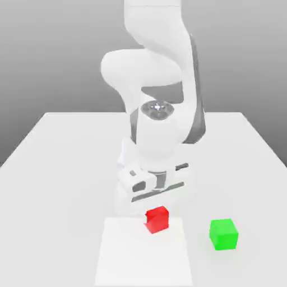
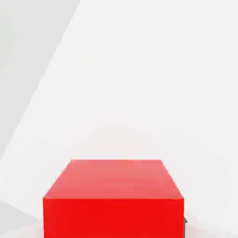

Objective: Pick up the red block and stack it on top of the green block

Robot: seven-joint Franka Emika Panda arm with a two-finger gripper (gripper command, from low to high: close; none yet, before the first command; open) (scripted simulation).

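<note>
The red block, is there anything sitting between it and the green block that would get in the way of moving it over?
Nothing visible does. The red block sits under the gripper, and the table between it and the green block, toward the exterior view's right, is bare white surface.

White arm (image 1: 160, 84) reaches down at frame centre, wrist low over the white surface (image 1: 56, 151). Pincer (image 1: 155, 208) sits at the red block (image 1: 157, 219), lower centre; fingers closed, per the block's position directly under the hand. Green block (image 1: 223, 234) rests lower right, well apart from the red one. A brighter rectangular patch (image 1: 143, 258) lies beneath the red block.
</note>
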